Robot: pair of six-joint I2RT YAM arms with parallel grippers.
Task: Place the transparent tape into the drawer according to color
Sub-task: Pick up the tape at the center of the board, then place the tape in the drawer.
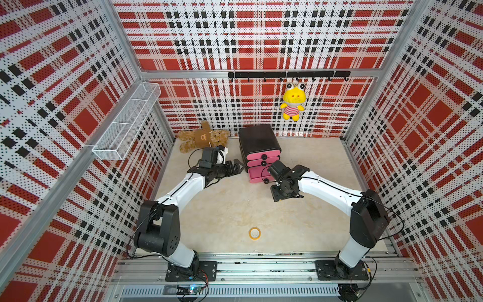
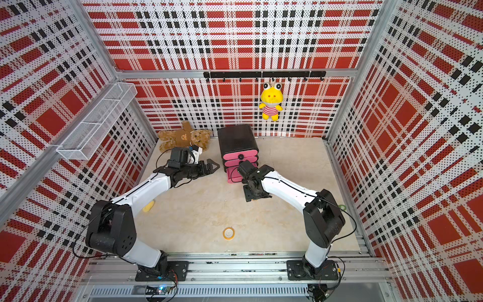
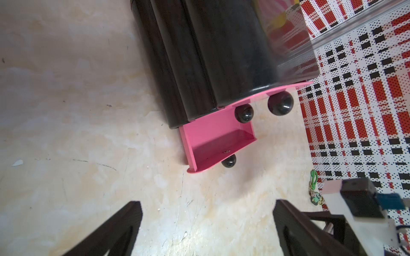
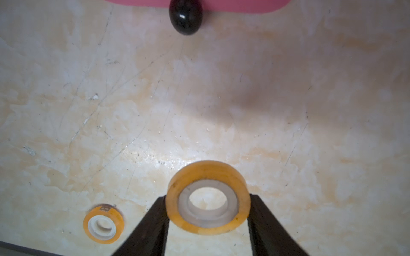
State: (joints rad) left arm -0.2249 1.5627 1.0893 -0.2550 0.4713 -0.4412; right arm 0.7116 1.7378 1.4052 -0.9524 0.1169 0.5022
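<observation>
The right gripper (image 4: 208, 198) is found clamped on an orange tape ring (image 4: 208, 175), held over the table (image 1: 300, 222) just short of the knob (image 4: 186, 16) of the bottom drawer (image 3: 213, 137) (pulled partly out). The left gripper (image 3: 207, 205) is held spread and empty beside the chest (image 1: 258, 138). A second orange ring (image 1: 254, 233) is found lying flat near the table's front edge.

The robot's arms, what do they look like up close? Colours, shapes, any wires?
The left arm and right arm match: smooth white shells between chunky black joints, with a thin black cable running along each. The left gripper and right gripper are black, each with two tapering fingers; the left's show triangular cut-outs. Black base plates fix both arms to a metal rail.
</observation>
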